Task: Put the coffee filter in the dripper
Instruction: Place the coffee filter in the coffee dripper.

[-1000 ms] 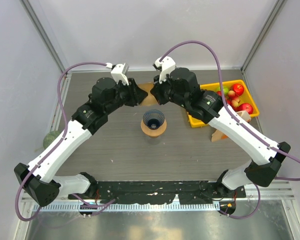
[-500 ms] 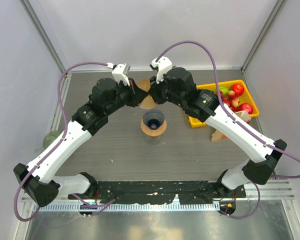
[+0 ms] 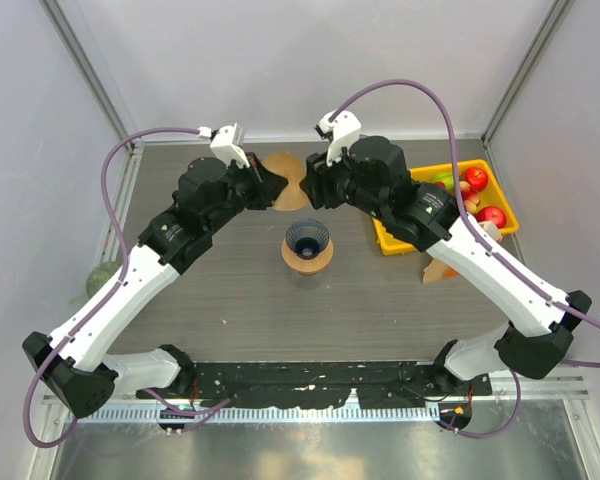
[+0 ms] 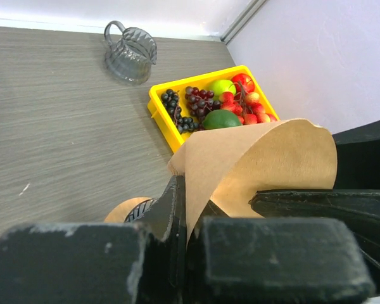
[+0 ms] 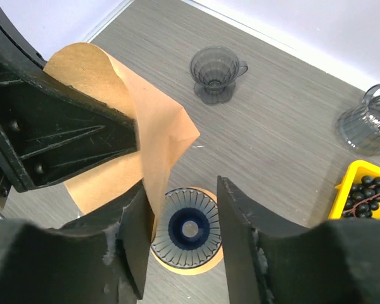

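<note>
The brown paper coffee filter (image 3: 285,168) hangs in the air, pinched at one edge by my shut left gripper (image 3: 272,188). In the left wrist view the filter (image 4: 266,158) rises from the closed jaws of the left gripper (image 4: 190,202). The dripper (image 3: 307,243), a dark ribbed cone on a tan ring, stands on the table just in front of both grippers. My right gripper (image 3: 315,192) is open. In the right wrist view the right gripper (image 5: 183,190) frames the dripper (image 5: 190,229) below, and the filter (image 5: 145,126) brushes its left finger.
A yellow tray (image 3: 485,200) of fruit sits at the right. A clear glass cup (image 5: 215,69) and a glass pitcher (image 5: 367,126) stand on the far part of the table. The pitcher also shows in the left wrist view (image 4: 132,54).
The two grippers have drawn a little apart. The filter has stayed with the left gripper and now shows more fully between them, higher toward the back.
</note>
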